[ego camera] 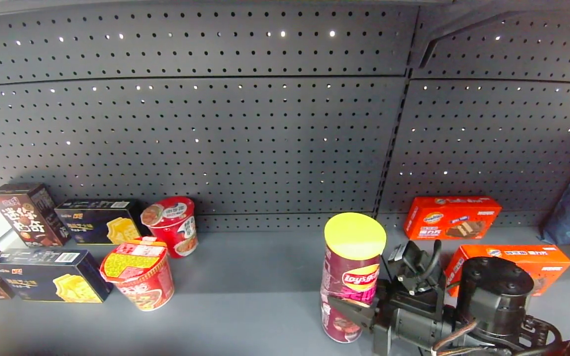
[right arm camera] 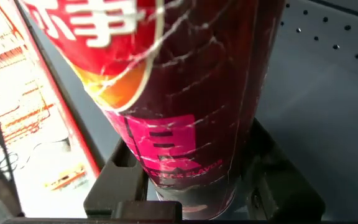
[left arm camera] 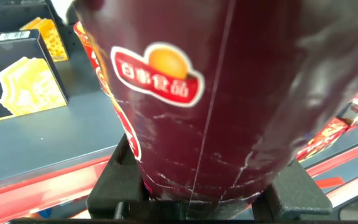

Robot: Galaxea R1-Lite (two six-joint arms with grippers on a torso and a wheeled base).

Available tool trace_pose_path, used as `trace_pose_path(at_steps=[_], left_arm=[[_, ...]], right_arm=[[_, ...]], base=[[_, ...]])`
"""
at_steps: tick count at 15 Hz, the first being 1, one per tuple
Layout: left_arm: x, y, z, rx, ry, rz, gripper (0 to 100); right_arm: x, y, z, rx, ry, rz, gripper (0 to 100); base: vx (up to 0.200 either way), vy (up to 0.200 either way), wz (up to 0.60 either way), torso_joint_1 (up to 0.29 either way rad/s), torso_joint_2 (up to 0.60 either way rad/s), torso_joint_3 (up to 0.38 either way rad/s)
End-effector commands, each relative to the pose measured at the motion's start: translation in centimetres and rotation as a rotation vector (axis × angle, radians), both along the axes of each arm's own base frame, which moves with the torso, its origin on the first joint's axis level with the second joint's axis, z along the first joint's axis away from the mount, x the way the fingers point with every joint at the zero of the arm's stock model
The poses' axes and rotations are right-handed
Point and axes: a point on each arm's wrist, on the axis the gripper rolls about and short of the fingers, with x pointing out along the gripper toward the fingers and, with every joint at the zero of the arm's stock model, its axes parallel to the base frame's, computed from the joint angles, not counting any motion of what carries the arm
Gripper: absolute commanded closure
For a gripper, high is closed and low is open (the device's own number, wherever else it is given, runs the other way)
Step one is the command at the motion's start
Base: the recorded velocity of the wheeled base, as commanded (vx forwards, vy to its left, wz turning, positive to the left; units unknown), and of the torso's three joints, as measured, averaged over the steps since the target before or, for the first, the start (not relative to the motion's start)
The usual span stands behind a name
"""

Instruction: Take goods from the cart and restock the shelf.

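Letting go of a chips can [ego camera: 353, 277] upright at the shelf [ego camera: 245, 296] is the right pincer [ego camera: 348, 311]; the left pincer [left arm camera: 197, 196] clasps a maroon can [left arm camera: 241, 93].

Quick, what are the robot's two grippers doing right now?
Left gripper: shut on a dark red can.
Right gripper: letting go of the yellow-lidded chips can, left upright.

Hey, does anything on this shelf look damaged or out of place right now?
The chips can in the right gripper shows white crease lines across its wrapper, as if scuffed; the maroon can in the left gripper does too. Nothing else stands out.
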Motion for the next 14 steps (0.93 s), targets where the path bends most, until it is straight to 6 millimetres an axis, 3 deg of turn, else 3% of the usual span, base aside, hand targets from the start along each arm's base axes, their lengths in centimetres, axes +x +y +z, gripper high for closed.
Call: trace_pose_path(at_steps=[1,2,8,11,14], left_arm=[[0.0,0.0,0.0,-0.004,0.003,0.000,100],[0.0,0.0,0.0,-0.004,0.003,0.000,100],[0.0,0.0,0.0,-0.003,0.003,0.000,100],[0.0,0.0,0.0,0.000,0.002,0.000,100],[-0.2,0.0,1.2,0.007,-0.061,-0.001,100]], right_arm=[[0.6,0.6,-1.7,-0.024,0.024,0.006,100],[0.5,0.6,-1.7,-0.022,0.024,0.007,0],[-1.6,-1.5,-0.8,-0.030,0.028,-0.021,0],[-4.8,-4.5,0.4,-0.024,0.017,-0.043,0],[-6.3,-7.8,2.2,0.005,-0.038,-0.173,0]], base=[[0.000,0.000,0.00,0.000,0.00,0.000],[0.000,0.000,0.00,0.000,0.00,0.000],[0.000,0.000,0.00,0.000,0.00,0.000],[0.000,0.000,0.00,0.000,0.00,0.000],[0.000,0.000,0.00,0.000,0.00,0.000]])
